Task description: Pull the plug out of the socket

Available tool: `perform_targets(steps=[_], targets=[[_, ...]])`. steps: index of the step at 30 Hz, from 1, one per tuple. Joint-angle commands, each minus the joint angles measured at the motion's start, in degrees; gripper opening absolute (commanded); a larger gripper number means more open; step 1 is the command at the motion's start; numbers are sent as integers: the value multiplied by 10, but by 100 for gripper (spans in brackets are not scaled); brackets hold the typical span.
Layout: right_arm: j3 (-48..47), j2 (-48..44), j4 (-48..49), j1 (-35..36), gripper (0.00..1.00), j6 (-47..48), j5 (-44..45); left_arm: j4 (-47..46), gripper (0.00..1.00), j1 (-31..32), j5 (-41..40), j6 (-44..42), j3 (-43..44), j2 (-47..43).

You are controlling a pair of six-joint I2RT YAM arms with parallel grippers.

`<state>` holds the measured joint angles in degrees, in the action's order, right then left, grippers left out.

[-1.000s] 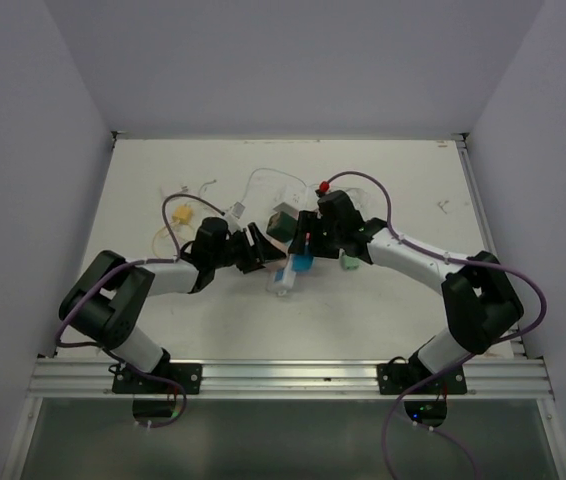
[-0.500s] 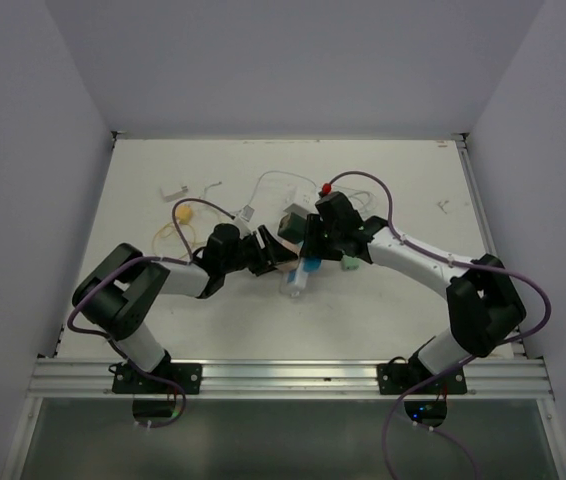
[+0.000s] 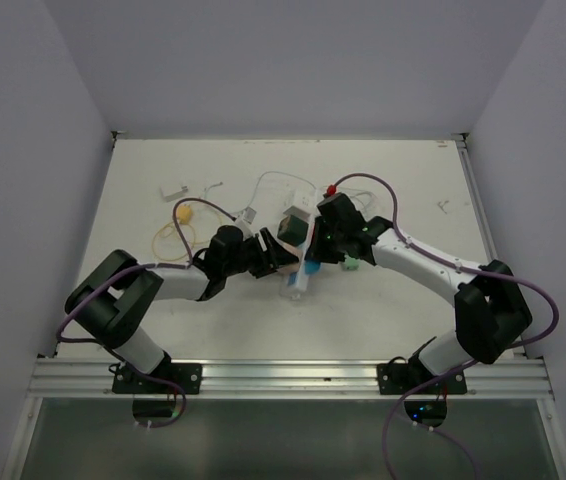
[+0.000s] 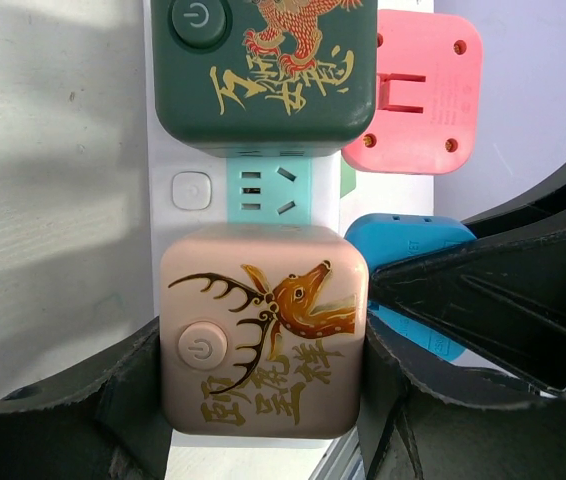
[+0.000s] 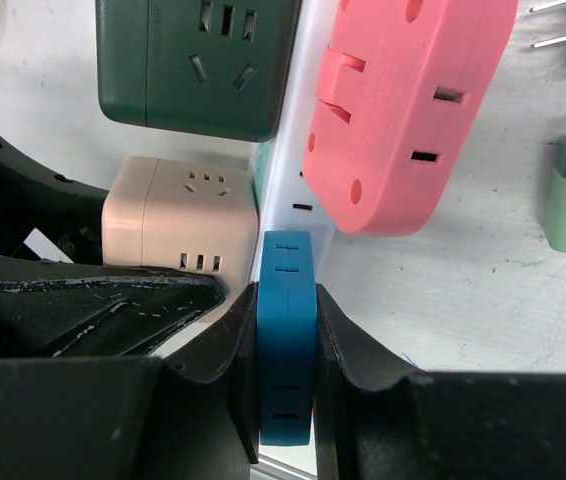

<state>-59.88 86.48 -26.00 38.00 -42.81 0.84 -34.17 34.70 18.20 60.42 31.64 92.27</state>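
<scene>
step: grips set, pull not yet made | socket (image 3: pixel 297 277) lies mid-counter (image 3: pixel 403 190) between the arms | left claw (image 4: pixel 263 400) clamped on beige cube adapter (image 4: pixel 263 330) seated on socket | right claw (image 5: pixel 285 370) pinching blue plug (image 5: pixel 286 290) at socket's edge | next, as judged: brace one side, draw the other straight off

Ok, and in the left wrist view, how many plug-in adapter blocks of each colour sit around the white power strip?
Dark green cube adapter with gold dragon print: 1
Beige cube adapter with deer print: 1
Pink flat adapter: 1
Blue adapter: 1
Total: 4
</scene>
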Motion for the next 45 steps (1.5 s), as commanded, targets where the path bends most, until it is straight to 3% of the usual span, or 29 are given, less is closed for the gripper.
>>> perform_targets(steps=[1,11,18,28,31,36,42,45], targets=[[-27,-37,-20,3,0,1,6,73,21,-2,-65,-59,4,-16],[-38,-82,-29,-1,0,-61,42,162,15,3,-168,-73,10,-46],[-29,-115,-31,-20,0,-72,56,183,15,3,-178,-65,9,-47],[138,-176,70,-225,0,-29,-36,240,15,0,-180,-97,29,-76],[180,-162,125,-288,0,-17,-111,241,15,-5,-164,-106,26,-79],[217,-134,168,-354,0,-18,-159,245,15,-14,-142,-112,19,-89],[257,-117,211,-431,0,-27,-151,264,15,-31,-137,-124,15,-109],[264,-89,249,-452,9,-32,-180,275,15,-39,-139,-134,15,-116]])
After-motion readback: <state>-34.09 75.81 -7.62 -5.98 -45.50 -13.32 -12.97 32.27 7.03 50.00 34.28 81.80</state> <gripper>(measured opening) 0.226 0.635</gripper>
